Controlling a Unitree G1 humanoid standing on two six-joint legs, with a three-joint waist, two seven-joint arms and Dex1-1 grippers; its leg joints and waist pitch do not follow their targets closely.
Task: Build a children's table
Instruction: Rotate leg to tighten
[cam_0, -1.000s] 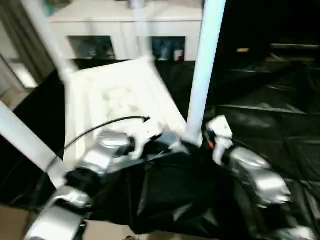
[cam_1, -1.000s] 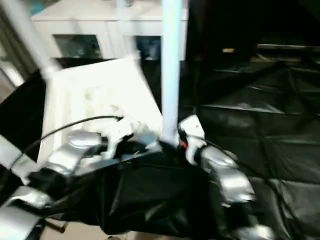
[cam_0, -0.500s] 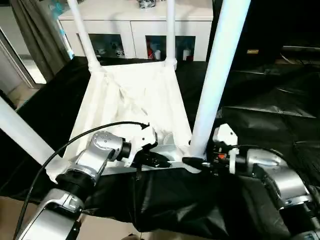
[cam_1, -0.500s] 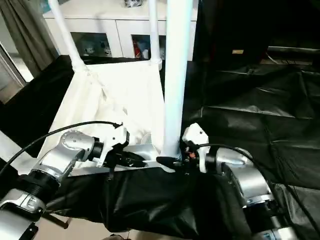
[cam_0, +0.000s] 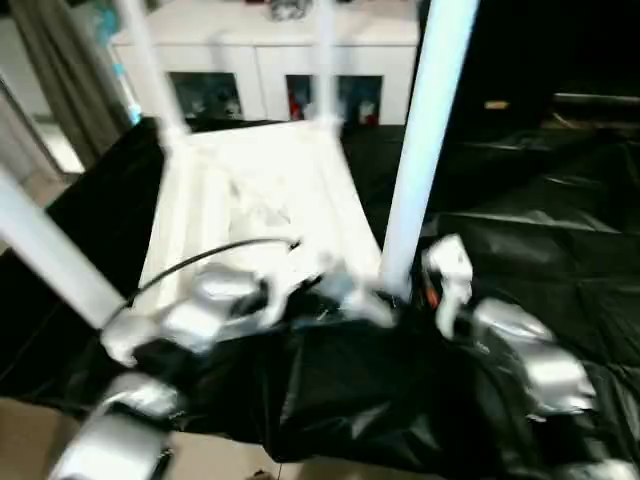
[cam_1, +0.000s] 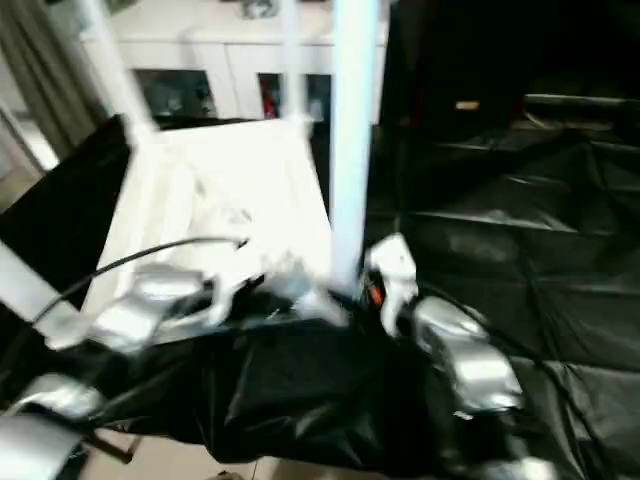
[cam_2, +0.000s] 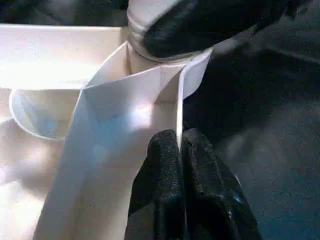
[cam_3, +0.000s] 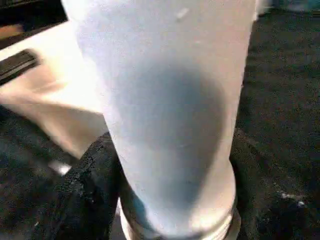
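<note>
With the children's table (cam_0: 255, 195) lying upside down on the black cloth (cam_0: 520, 230), four legs stood socketed, so I judged only flipping remained; my left gripper (cam_2: 180, 145) pinched its rim, my right gripper (cam_3: 165, 200) clasped the near leg (cam_0: 420, 140).

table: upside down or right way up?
Upside down. The table lies top-down on the black cloth, and its legs point up.
</note>
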